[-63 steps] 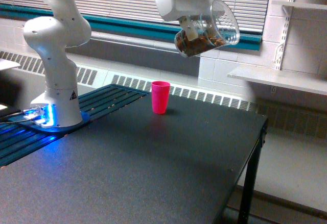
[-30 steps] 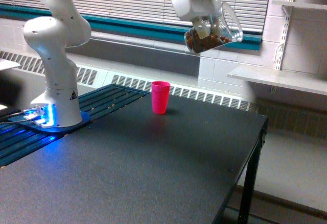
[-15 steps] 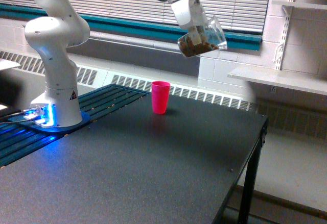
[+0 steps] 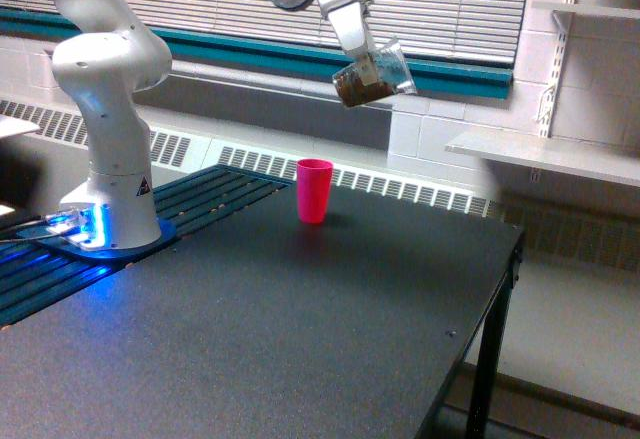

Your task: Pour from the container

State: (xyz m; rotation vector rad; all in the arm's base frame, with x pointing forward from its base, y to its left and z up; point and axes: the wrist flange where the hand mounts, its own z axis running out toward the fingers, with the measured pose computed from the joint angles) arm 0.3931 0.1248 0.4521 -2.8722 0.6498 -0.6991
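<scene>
White arm's gripper point(image 4: 362, 54) pinching small clear plastic container point(image 4: 372, 72) with brown bits, tilted, high above small pink opaque cup point(image 4: 314, 190) on dark bench point(image 4: 300, 329). Nothing visibly spilling; pour seems not started.

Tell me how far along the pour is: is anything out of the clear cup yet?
Done: the gripper has the clear cup lifted and tilted, high above the table. In hand: the brown bits sit in the cup's lower end; none show falling or lying on the table. Left: bringing it over the pink cup, which stands upright lower down toward the exterior view's left, then tipping further.
</scene>
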